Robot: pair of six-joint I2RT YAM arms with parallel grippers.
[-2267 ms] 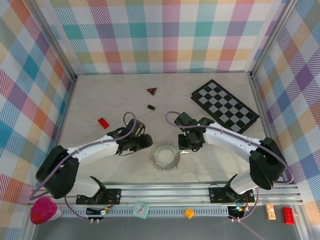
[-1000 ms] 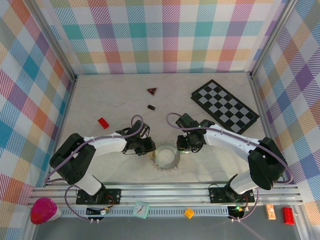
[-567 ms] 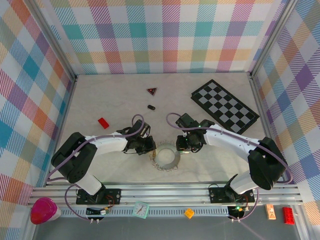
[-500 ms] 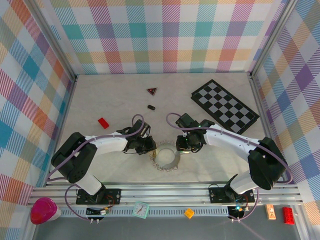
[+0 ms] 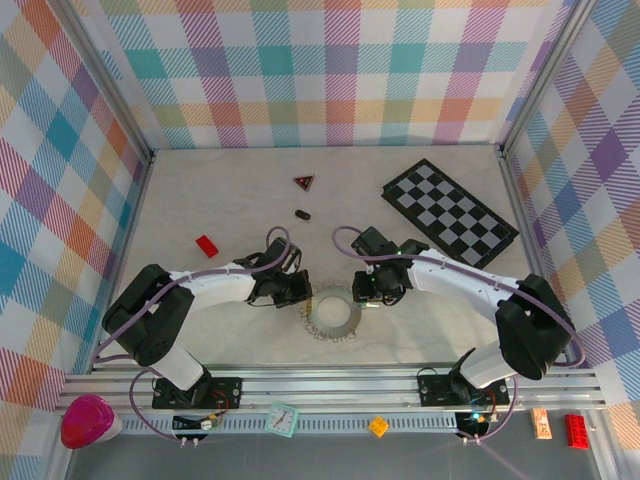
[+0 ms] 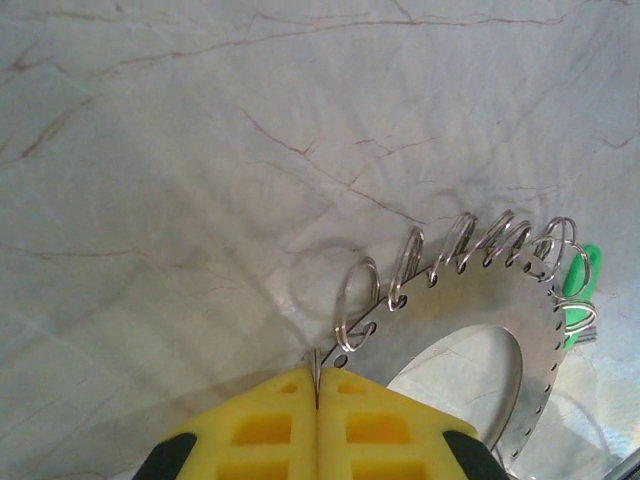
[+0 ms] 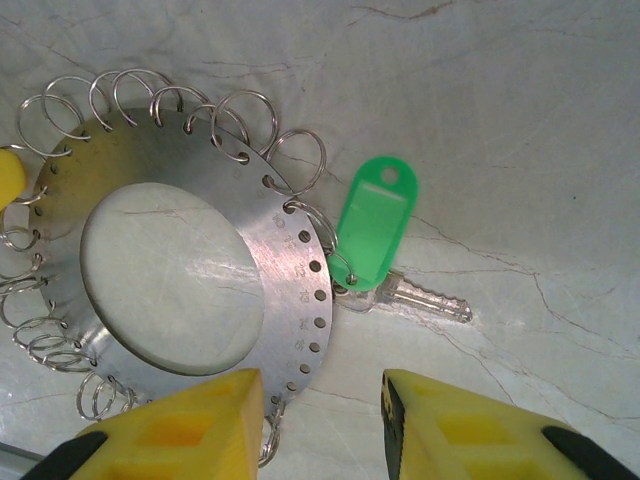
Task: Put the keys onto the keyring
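Keyring (image 7: 295,265): flat perforated steel annulus fringed with wire split rings, laid on counter (image 7: 520,120) between arms. Judged stiff, light, slippery; best taken at rim. Key (image 7: 430,298) with green tag (image 7: 375,225) hung on one loop. Left end effector (image 6: 317,385) closed at rim; grip unconfirmed. Right end effector (image 7: 322,400) open, empty.

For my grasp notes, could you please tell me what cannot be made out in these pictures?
Left wrist: what the sliver in the shut left pincer belongs to; its fingers hide it.
Left wrist: tag, partly behind the rings.
Top view: rings, too small to count.
Right wrist: disc rim, behind the right pincer.
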